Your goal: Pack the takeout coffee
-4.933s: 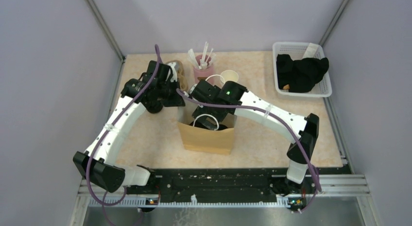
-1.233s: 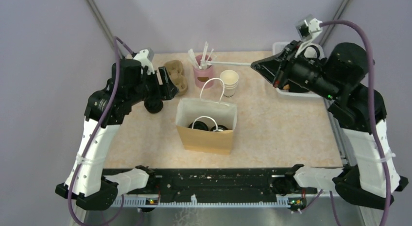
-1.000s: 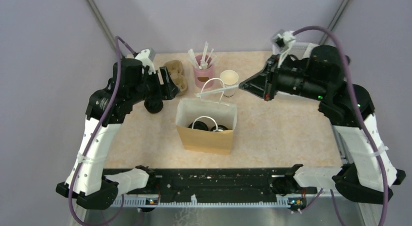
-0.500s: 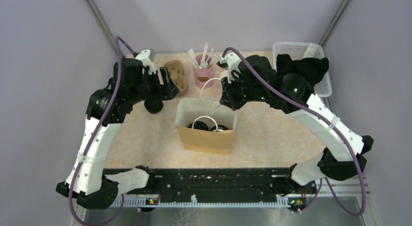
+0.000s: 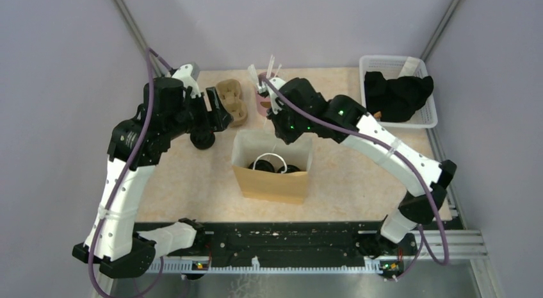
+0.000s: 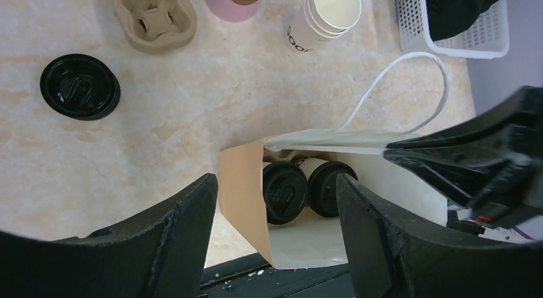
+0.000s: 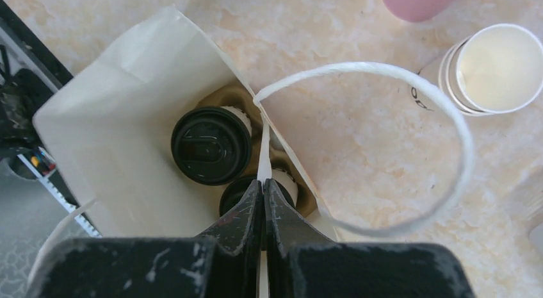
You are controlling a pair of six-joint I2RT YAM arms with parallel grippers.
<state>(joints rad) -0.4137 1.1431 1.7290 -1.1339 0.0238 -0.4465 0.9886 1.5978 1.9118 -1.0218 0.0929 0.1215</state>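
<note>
Now the right gripper (image 7: pixel 263 182) is seen pressed shut on a thin white stick (image 7: pixel 262 147), which is pointed down into the open paper bag (image 7: pixel 102 112), between the two takeout coffee cups (image 7: pixel 210 144). Both cups are stood lidded and upright inside the bag, side by side across its middle. A second earlier the stick was held level out from the right, across the bag handle (image 7: pixel 448 118). Since then the right arm has been swung left and the stick tipped over the bag's far edge. The coffee itself is judged already packed, and only dropping the stick in is left. The left gripper (image 6: pixel 275 182) is spread wide and empty at the far left beside the cardboard carrier (image 5: pixel 232 100), its pose unchanged over that second.
</note>
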